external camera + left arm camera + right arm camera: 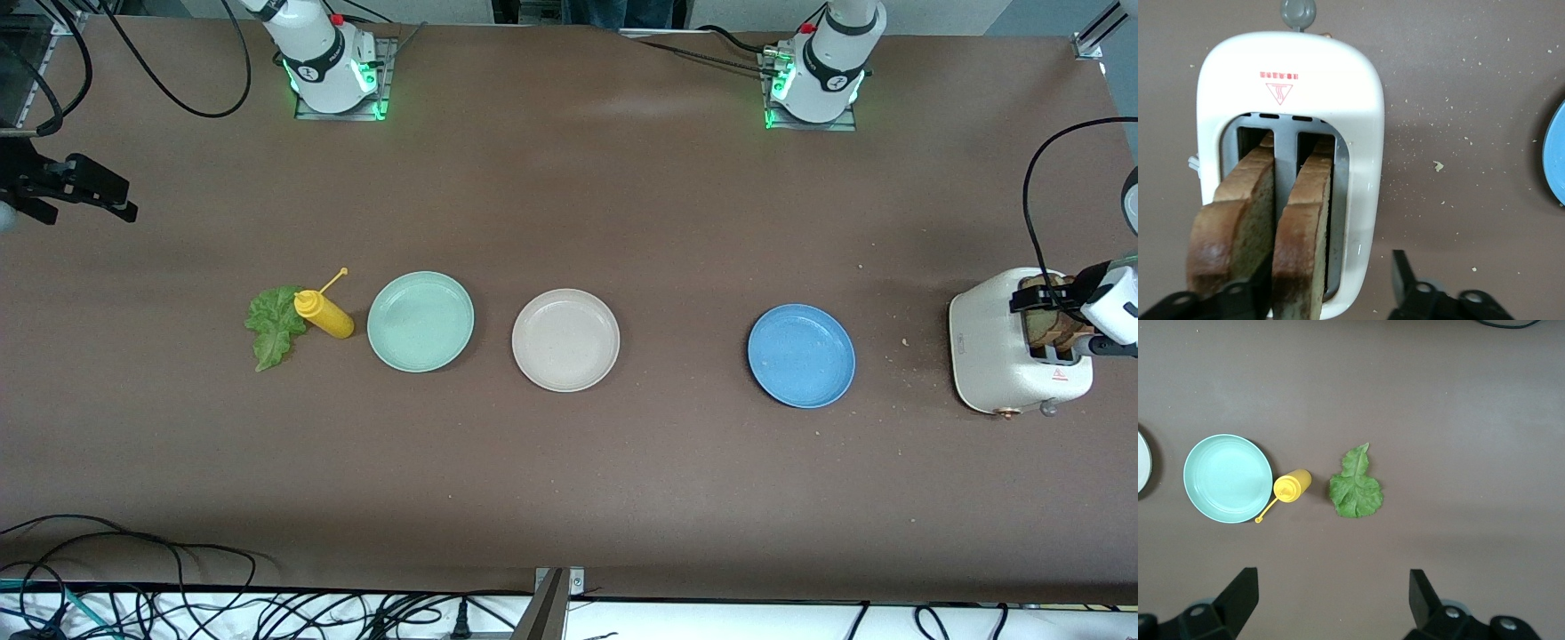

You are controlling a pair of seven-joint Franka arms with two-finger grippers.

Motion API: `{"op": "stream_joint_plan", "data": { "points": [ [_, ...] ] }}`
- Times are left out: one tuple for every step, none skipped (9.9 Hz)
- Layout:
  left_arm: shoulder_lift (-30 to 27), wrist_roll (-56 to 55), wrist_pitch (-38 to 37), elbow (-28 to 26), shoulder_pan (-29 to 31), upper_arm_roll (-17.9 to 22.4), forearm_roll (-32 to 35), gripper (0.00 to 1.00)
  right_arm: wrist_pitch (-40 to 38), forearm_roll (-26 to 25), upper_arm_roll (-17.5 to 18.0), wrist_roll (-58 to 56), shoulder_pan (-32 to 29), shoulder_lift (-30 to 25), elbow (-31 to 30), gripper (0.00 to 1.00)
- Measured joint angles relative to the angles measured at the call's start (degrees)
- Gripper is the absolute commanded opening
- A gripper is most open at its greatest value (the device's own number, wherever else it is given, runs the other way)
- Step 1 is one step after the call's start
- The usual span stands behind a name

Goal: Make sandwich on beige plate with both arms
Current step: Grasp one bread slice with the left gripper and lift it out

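Two browned bread slices (pixel 1231 220) (pixel 1305 227) stand upright in the slots of a white toaster (pixel 1358 100) at the left arm's end of the table (pixel 996 356). My left gripper (pixel 1331 273) (pixel 1067 318) is down over the toaster and open: one finger sits between the slices, the other hangs outside the toaster's wall, apart from the bread. The beige plate (pixel 565 340) lies bare at mid-table. A green lettuce leaf (pixel 271 324) (pixel 1355 490) lies toward the right arm's end. My right gripper (pixel 1331 587) (pixel 120 203) waits high over that end, open, holding nothing.
A yellow squeeze bottle (pixel 324 314) (pixel 1291 485) stands near the lettuce, beside a mint green plate (pixel 420 321) (pixel 1228 478). A blue plate (pixel 801 356) (pixel 1555 160) sits between the beige plate and the toaster. Crumbs dot the table near the toaster.
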Motion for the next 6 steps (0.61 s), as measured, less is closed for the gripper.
{"op": "stream_joint_plan", "data": {
  "points": [
    [-0.3,0.01,0.0,-0.36,0.24,0.01,0.0,0.0,0.0,0.0,0.0,0.0,0.0,0.0,0.0,1.0],
    [-0.58,0.68,0.03,-0.74,0.56,0.01,0.0,0.0,0.0,0.0,0.0,0.0,0.0,0.0,0.0,1.0],
    [-0.69,2.54,0.19,-0.77,0.82,0.01,0.02,0.0,0.0,0.0,0.0,0.0,0.0,0.0,0.0,1.0],
    [-0.71,4.24,0.26,-0.77,0.97,0.01,0.02,0.0,0.0,0.0,0.0,0.0,0.0,0.0,0.0,1.0],
    [-0.73,4.99,0.31,-0.72,0.98,0.0,0.02,0.0,0.0,0.0,0.0,0.0,0.0,0.0,0.0,1.0],
    [-0.79,5.37,0.31,-0.59,0.98,-0.01,0.02,0.0,0.02,0.0,0.0,0.0,0.0,0.0,0.0,1.0]
  ]
}}
